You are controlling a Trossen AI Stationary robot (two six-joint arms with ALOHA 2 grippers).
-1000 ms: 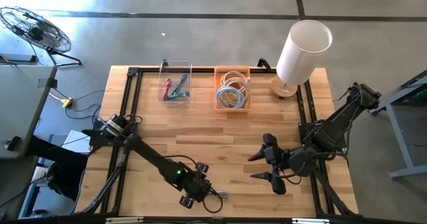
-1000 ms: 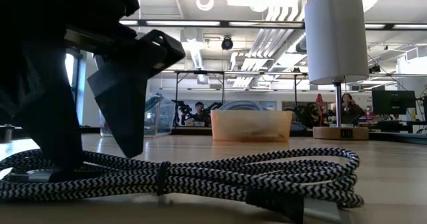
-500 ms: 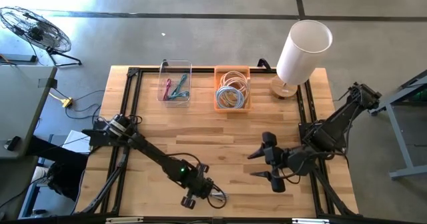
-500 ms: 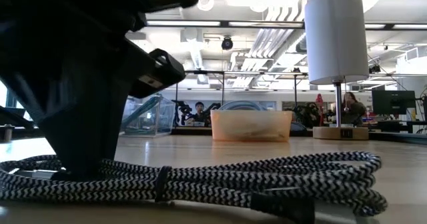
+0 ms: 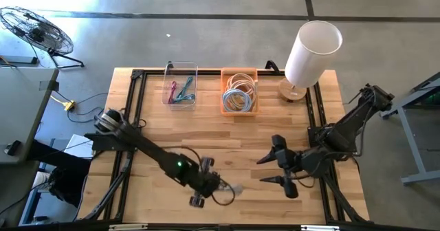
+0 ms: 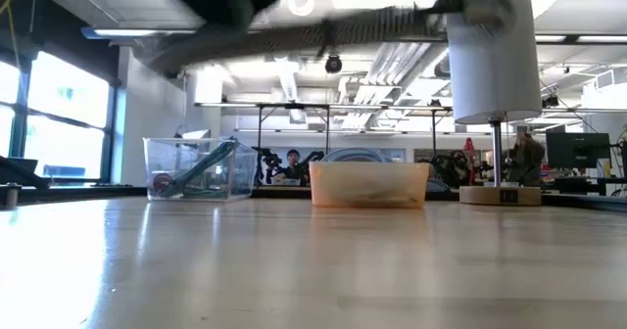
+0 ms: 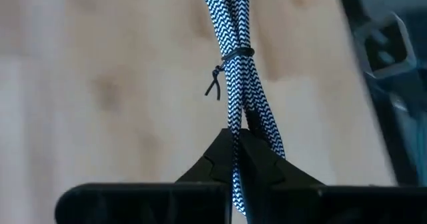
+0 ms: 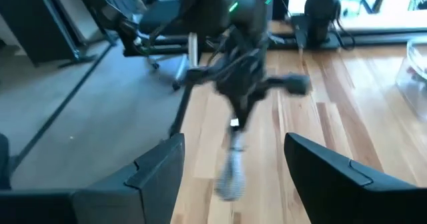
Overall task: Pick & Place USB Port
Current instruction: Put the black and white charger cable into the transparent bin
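Since a second ago the braided cable bundle (image 7: 233, 57) has left the counter (image 5: 227, 138): in the low view it then lay on the wood in front of the camera, and now it passes high across the picture, blurred by motion. My left tool (image 7: 235, 147) has risen with it and is clamped on the bundle, the two fingers pressed together around the black-and-white cords just below the small tie. In the high view the bundle hangs under this tool near the front edge of the counter, well apart from the bins.

My right tool (image 5: 283, 170) waits with its fingers apart, to the right of the left tool.

To do the carry well I would lift slowly, because the loose end swings and could slip. I judge the clear bin (image 5: 181, 86) or the orange bin (image 5: 239, 90) is the target; which one I cannot tell. I would release only above the bin
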